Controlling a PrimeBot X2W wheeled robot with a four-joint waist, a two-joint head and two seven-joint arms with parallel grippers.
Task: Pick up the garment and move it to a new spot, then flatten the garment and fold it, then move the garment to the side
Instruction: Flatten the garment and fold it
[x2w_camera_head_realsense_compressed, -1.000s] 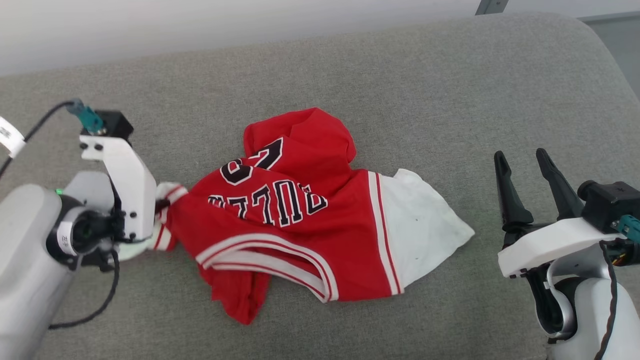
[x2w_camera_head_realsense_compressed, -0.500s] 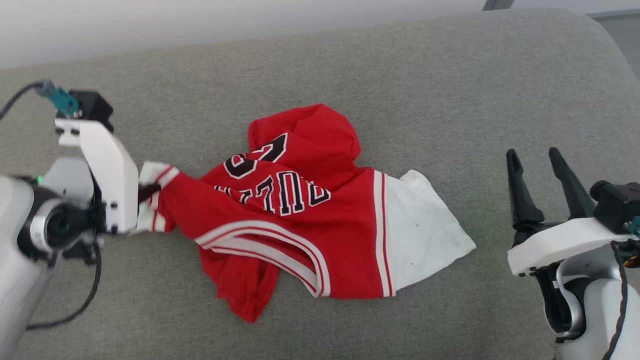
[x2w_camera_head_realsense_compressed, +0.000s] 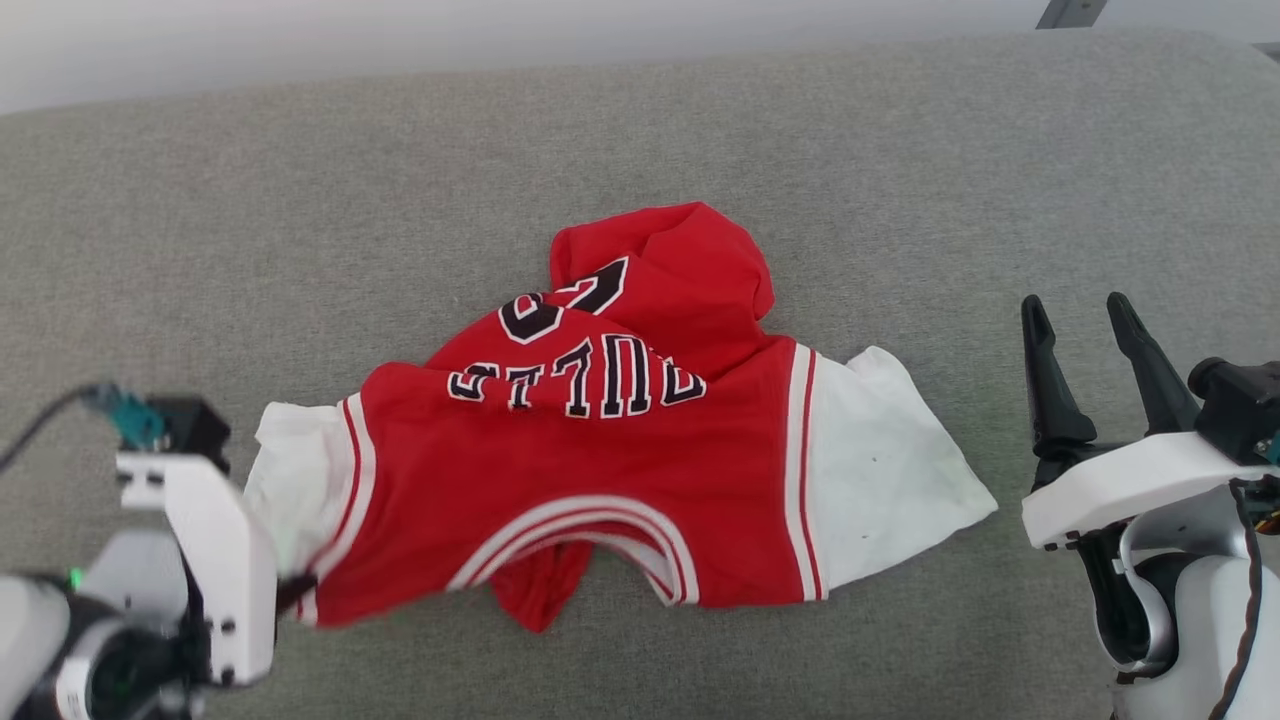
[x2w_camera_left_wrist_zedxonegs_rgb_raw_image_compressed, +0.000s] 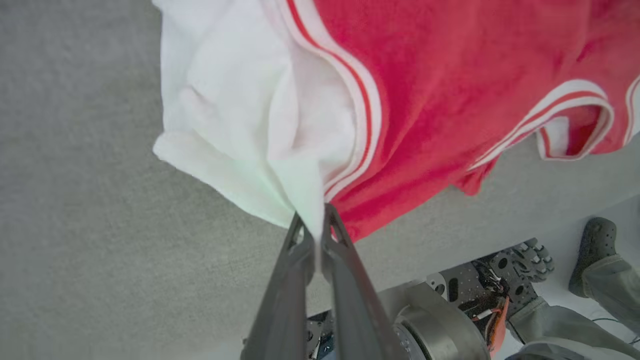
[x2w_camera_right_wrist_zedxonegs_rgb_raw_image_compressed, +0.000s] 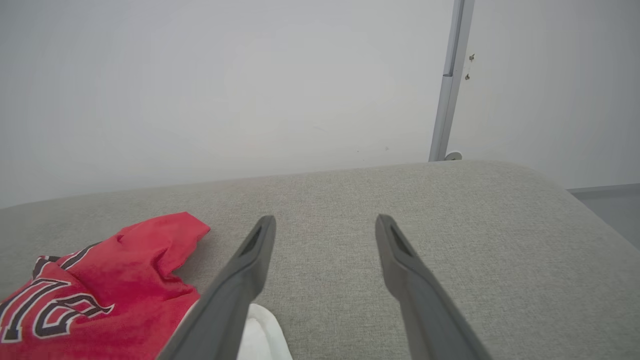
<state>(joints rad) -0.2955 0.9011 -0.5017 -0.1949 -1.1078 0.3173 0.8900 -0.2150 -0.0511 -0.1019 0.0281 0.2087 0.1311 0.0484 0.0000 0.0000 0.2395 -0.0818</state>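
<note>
Well, my left claw (x2w_camera_left_wrist_zedxonegs_rgb_raw_image_compressed: 315, 226) pinches the garment (x2w_camera_head_realsense_compressed: 600, 450) on a soft grey cushion (x2w_camera_head_realsense_compressed: 900, 150); my right claw (x2w_camera_head_realsense_compressed: 1073, 304) is wide, white wall (x2w_camera_right_wrist_zedxonegs_rgb_raw_image_compressed: 200, 75) behind.

The garment (x2w_camera_head_realsense_compressed: 620, 470), a red jersey with white sleeves and white-striped trim, lies crumpled across the middle of the head view. Its neckline faces the lower edge, its black lettering reads upside down, and its lower-left sleeve corner is gathered to a point.
</note>
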